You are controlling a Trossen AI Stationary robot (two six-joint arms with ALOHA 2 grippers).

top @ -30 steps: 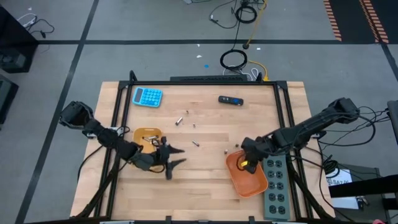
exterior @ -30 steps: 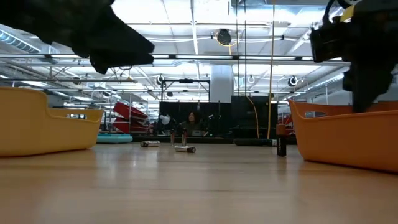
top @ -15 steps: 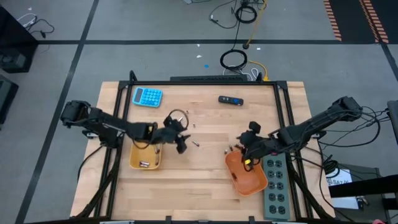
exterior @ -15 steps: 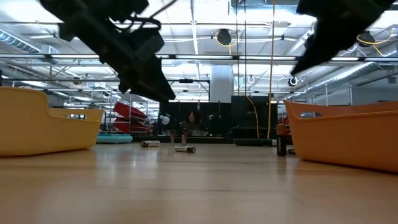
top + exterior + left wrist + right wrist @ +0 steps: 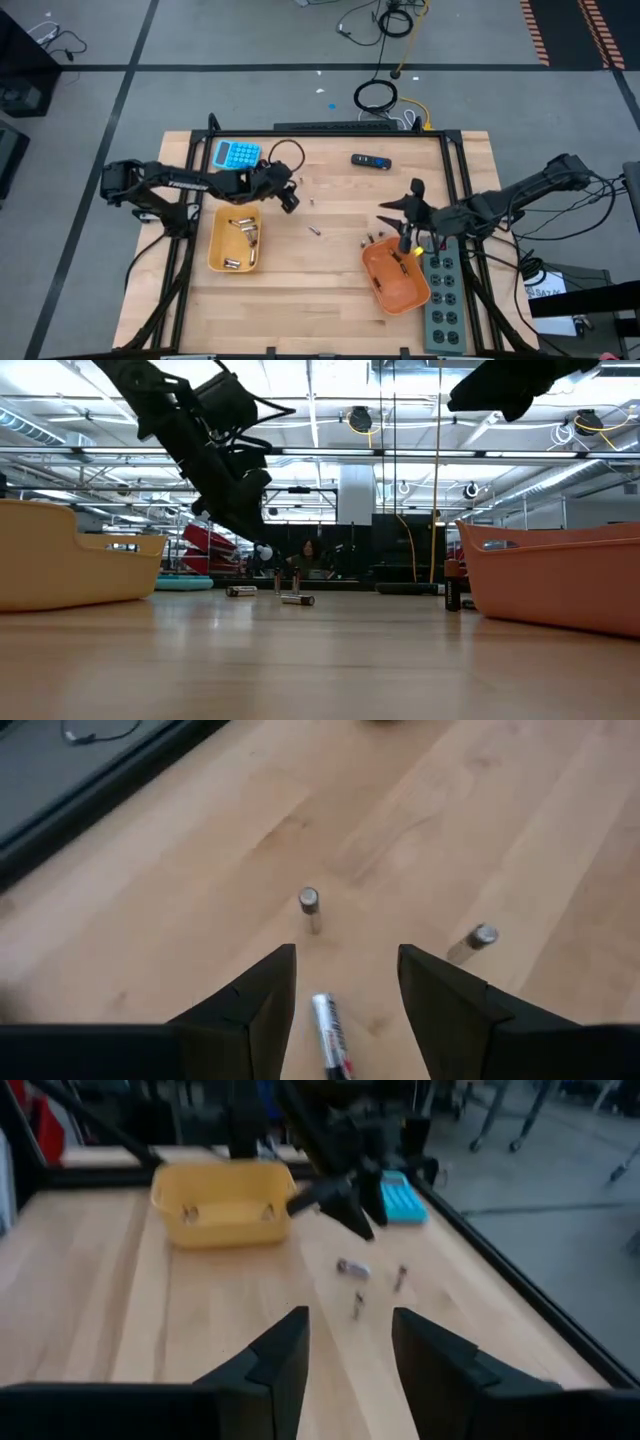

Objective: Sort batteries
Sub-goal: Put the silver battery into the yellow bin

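Note:
Loose batteries lie on the wooden table: one (image 5: 333, 1036) lies flat between my left gripper's open fingers, and two stand on end just beyond, one (image 5: 310, 904) ahead and one (image 5: 480, 938) to the side. More batteries (image 5: 373, 240) sit by the orange tray (image 5: 395, 285), and several lie in the yellow tray (image 5: 234, 262). My left gripper (image 5: 290, 200) (image 5: 345, 956) hovers over the loose batteries, holding nothing. My right gripper (image 5: 402, 212) (image 5: 350, 1320) is open and raised above the orange tray's far edge, pointing toward the table's left.
A blue calculator (image 5: 237, 154) lies at the far left, and a black-and-blue oblong device (image 5: 370, 160) at the far middle. A grey power strip (image 5: 445, 292) sits right of the orange tray. Bare wood spans the space between the two trays.
My left gripper has swung from the yellow tray's near right corner toward the table's far edge, ending over the loose batteries. My right gripper has risen out of the orange tray and tipped from pointing down to nearly level, facing the table's left.

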